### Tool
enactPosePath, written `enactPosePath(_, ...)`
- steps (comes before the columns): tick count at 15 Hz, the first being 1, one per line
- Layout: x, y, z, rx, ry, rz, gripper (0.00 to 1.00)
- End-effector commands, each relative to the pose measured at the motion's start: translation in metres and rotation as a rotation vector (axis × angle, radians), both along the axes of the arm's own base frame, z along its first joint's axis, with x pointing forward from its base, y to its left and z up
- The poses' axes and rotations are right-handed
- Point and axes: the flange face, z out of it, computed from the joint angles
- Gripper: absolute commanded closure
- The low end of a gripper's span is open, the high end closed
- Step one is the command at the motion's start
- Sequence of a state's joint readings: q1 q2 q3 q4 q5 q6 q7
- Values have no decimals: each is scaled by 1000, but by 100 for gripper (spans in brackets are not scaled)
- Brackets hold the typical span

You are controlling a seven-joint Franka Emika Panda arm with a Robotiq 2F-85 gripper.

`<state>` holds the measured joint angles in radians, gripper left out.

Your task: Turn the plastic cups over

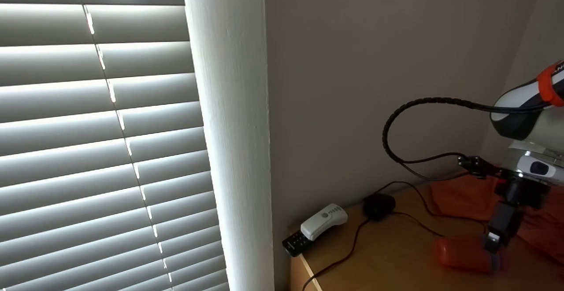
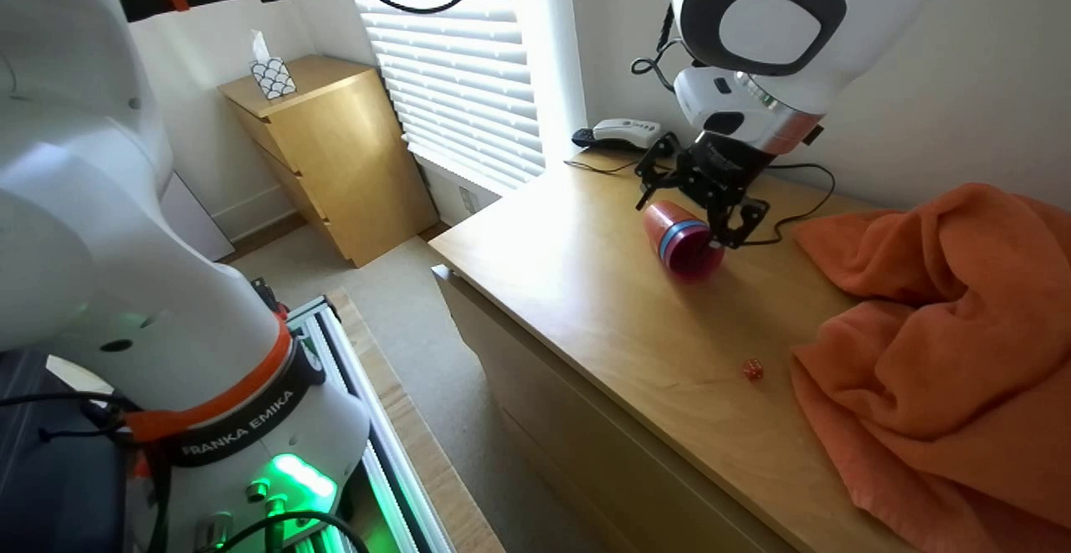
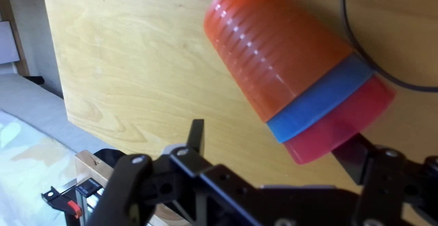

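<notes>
Nested plastic cups lie on their side on the wooden tabletop, with an orange cup outermost, then a blue rim and a pink cup at the mouth. In the wrist view, the orange cup, blue rim and pink cup show clearly. My gripper is open around the mouth end. One finger reaches into the pink cup's mouth, its tip hidden by the wall. The other finger stands apart, outside the cups. The gripper and the orange cup also show in exterior views.
An orange cloth lies on the tabletop, near a small red die. A white handset, a black remote and a black device with cables lie by the wall. A cable runs close to the cups.
</notes>
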<state>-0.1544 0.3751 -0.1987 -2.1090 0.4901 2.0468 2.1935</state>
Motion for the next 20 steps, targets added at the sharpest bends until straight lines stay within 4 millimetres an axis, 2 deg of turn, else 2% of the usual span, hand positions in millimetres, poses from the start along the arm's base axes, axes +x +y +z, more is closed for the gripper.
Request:
enactPosePath(1,6,-6,-12,15,-25,-29,37)
enactPosePath(5,9,-8,-20,2,-20,-29,68)
enactPosePath(7,9,-3,-11,-14,-25,-1,83)
enactPosePath(8,10,-1,-7,-25,-25,23,88)
enactPosePath(11,14,12,8,-57,-28,88,94)
enactPosePath(20,25,50,36,-188,42,386,96)
